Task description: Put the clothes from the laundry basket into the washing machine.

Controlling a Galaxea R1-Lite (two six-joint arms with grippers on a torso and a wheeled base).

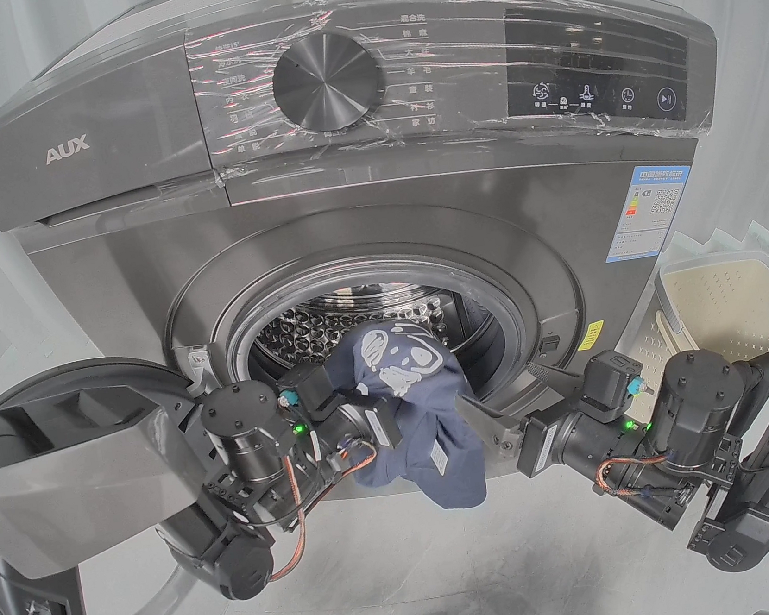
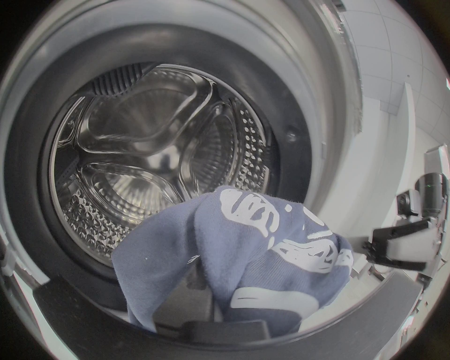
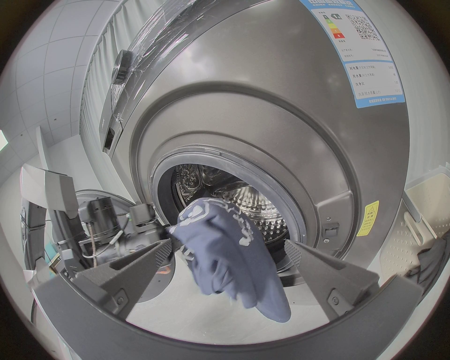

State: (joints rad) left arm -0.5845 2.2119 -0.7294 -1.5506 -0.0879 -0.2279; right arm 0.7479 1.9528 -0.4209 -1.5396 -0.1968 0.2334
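A navy garment with a white print (image 1: 408, 403) hangs at the mouth of the washing machine (image 1: 356, 233), its lower part draped outside the drum opening (image 1: 358, 321). My left gripper (image 1: 382, 416) is shut on the garment (image 2: 262, 262), holding it in front of the steel drum (image 2: 154, 159). My right gripper (image 1: 500, 405) stands open just right of the hanging cloth, its fingers (image 3: 140, 267) spread wide with the garment (image 3: 229, 253) seen between them but farther off. The laundry basket (image 1: 730, 305) sits at the right of the machine.
The machine's round door (image 1: 73, 429) is swung open at the left, behind my left arm. A dark cloth (image 3: 433, 262) lies in the cream basket (image 3: 422, 220). Bare grey floor (image 1: 420, 579) lies in front of the machine.
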